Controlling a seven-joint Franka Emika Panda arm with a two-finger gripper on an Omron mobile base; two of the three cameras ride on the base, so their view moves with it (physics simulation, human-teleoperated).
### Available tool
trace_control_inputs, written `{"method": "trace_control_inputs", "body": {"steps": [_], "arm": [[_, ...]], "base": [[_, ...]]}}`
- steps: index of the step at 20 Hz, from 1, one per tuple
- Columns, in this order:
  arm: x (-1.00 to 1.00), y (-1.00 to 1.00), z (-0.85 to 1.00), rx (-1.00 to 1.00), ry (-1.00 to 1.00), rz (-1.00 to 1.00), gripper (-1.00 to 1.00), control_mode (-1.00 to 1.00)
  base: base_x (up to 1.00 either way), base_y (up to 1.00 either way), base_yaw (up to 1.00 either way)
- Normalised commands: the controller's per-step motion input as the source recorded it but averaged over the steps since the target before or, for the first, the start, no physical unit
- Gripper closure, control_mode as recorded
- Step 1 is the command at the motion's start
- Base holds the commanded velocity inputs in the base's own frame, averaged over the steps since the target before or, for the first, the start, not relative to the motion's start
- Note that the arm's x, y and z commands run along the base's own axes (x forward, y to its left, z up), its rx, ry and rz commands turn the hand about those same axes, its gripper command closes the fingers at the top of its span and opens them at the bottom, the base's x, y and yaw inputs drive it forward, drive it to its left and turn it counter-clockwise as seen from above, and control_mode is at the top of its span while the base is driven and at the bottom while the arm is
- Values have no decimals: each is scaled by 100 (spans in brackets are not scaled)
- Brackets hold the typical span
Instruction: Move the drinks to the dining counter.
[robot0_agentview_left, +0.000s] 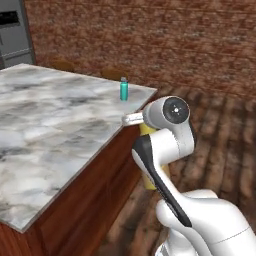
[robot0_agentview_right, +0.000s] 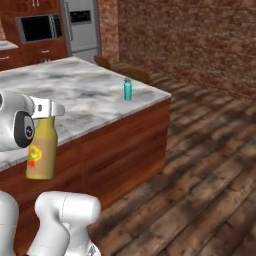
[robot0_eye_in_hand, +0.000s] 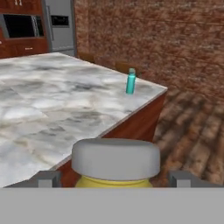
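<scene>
My gripper is shut on the neck of a tall mustard-yellow bottle with a grey cap and a red label. The bottle hangs upright in the air, just off the near edge of the dining counter. In the left base view my arm hides most of the bottle. The hand view shows a finger on each side of the cap. A shorter teal bottle stands upright near the counter's far right corner.
Wooden chairs stand behind the counter's far side. A steel fridge and a built-in oven are at the back left. A brick wall runs behind. Wood floor lies to the right.
</scene>
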Motion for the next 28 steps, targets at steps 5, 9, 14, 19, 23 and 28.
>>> {"method": "trace_control_inputs", "body": {"steps": [5, 9, 14, 19, 23, 28], "arm": [[0, 0, 0, 0, 0, 0, 100, 100], [0, 0, 0, 0, 0, 0, 100, 100], [0, 0, 0, 0, 0, 0, 100, 100], [0, 0, 0, 0, 0, 0, 100, 100], [0, 0, 0, 0, 0, 0, 100, 100], [0, 0, 0, 0, 0, 0, 100, 100]], "base": [[100, -88, 26], [100, -84, 30], [100, -83, 31], [100, -85, 32], [100, -83, 34], [100, -84, 34]]}}
